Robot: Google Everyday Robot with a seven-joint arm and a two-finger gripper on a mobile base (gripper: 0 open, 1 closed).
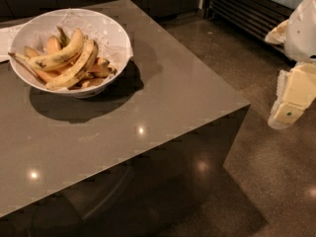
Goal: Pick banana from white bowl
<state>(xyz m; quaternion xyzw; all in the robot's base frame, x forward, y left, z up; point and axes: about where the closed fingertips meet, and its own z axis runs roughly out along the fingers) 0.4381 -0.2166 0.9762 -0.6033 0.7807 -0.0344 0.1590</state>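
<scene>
The white bowl (112,33), lined with crinkled white paper, stands at the back left of the grey table (163,102). Several bananas lie in it. The banana (74,68), long, curved and browned toward its upper end, lies diagonally across the pile. A second long yellow banana with dark specks (57,56) lies just above it. Shorter orange-toned bananas (101,68) lie underneath. My gripper (287,111) hangs at the far right edge of the view, off the table, over the floor and well away from the bowl, holding nothing that shows.
The table's right corner (247,103) and front edge drop to a dark polished floor (256,181). A white paper or cloth (6,38) lies behind the bowl at the left. Dark cabinets and a vented appliance (242,9) stand at the back.
</scene>
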